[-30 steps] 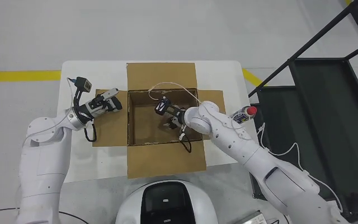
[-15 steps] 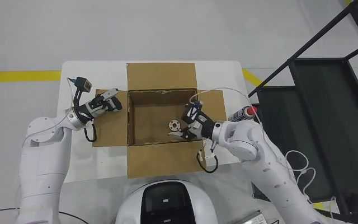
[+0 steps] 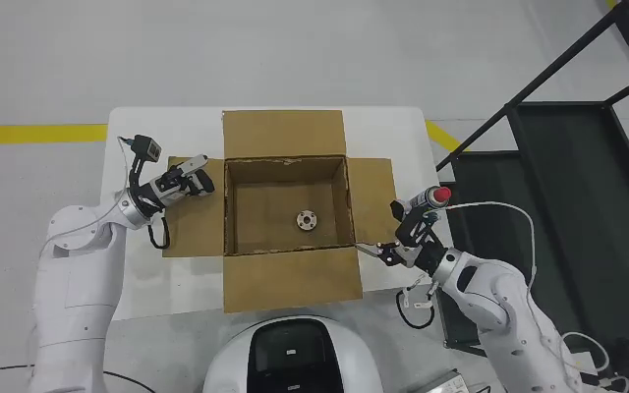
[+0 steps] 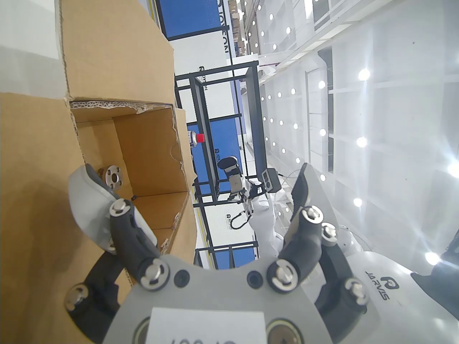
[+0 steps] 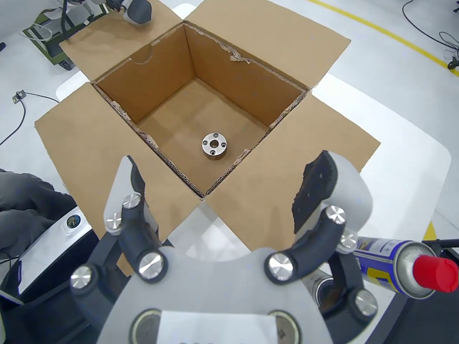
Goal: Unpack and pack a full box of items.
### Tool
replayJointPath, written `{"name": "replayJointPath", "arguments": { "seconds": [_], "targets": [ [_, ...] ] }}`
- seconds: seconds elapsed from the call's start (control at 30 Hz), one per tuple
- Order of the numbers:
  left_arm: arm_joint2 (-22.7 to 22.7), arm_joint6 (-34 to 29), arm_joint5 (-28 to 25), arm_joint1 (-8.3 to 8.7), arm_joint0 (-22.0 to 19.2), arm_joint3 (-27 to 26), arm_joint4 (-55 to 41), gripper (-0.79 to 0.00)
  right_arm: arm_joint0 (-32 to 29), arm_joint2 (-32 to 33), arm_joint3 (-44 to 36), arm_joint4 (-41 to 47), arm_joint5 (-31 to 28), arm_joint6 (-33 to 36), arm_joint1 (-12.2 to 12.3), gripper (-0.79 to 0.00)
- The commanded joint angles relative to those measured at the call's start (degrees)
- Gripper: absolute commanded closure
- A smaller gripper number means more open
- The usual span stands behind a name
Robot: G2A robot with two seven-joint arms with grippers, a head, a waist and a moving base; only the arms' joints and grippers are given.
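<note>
The box (image 3: 285, 133) sits open on the white surface (image 3: 157, 128) with all four flaps folded out. A small round metal disc (image 3: 308, 218) lies flat on the box floor, a bit toward the robot's right. The right end effector (image 3: 395, 239) hangs outside the box, past the right flap — fingers spread wide, nothing in them, and the disc well apart from it. A spray can (image 3: 428, 199) is just beside it. The left end effector (image 3: 197, 178) hovers over the left flap — also wide and empty.
</note>
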Motion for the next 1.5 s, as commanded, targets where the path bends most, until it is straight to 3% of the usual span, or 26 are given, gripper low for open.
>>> {"name": "replayJointPath", "arguments": {
  "seconds": [0.0, 0.4, 0.7, 0.93, 1.2, 1.47],
  "targets": [
    [0.0, 0.0, 0.0, 0.0, 0.0, 0.0, 0.0, -0.785, 0.05, -0.05, 0.01, 0.03, -0.02, 0.04, 0.0, -0.785],
    [0.0, 0.0, 0.0, 0.0, 0.0, 0.0, 0.0, -0.785, 0.05, -0.05, 0.57, 0.51, 0.63, 0.02, -0.03, -0.785],
    [0.0, 0.0, 0.0, 0.0, 0.0, 0.0, 0.0, -0.785, -2.06, 8.1, 10.26, 2.64, -1.39, -3.06, 0.6, -0.785],
    [0.0, 0.0, 0.0, 0.0, 0.0, 0.0, 0.0, -0.785, -3.91, 9.87, 16.5, -3.21, -4.84, -4.45, 1.1, -0.785],
    [0.0, 0.0, 0.0, 0.0, 0.0, 0.0, 0.0, -0.785, 1.46, 4.16, 24.86, -7.81, -0.65, -3.66, 0.75, -0.785],
    [0.0, 0.0, 0.0, 0.0, 0.0, 0.0, 0.0, -0.785, 7.95, 1.12, 33.64, -5.32, 4.98, -2.46, 0.15, -0.785]
  ]
}}
